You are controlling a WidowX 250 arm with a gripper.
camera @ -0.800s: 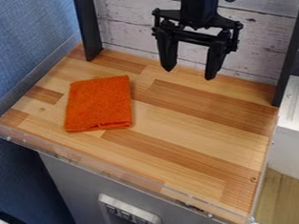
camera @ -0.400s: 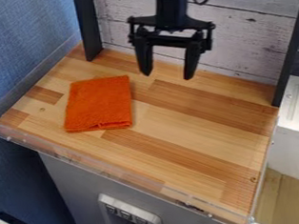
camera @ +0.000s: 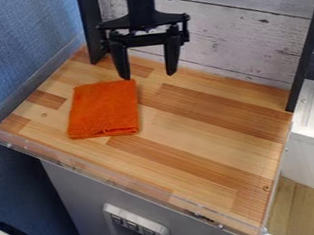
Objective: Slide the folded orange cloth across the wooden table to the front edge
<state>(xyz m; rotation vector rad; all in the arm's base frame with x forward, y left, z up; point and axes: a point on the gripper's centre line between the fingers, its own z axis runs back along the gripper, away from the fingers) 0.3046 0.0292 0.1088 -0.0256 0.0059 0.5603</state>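
Wide passage between orange cloth (camera: 104,108) and right post (camera: 306,55); left post (camera: 92,33) beside claw (camera: 148,76).

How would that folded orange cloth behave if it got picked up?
The orange cloth would probably sag, since it looks like soft fabric. Its folds may fall open if only one layer is pinched. Its fuzzy surface suggests it wouldn't be slippery.

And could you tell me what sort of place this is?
Probably a robot test station: a black gripper hangs over a butcher-block-style worktop with clear edging, where a folded orange cloth lies.

single fixed camera, above the near edge of the wooden bench (camera: 201,132), slanting down toward whitewashed planks (camera: 249,38) behind
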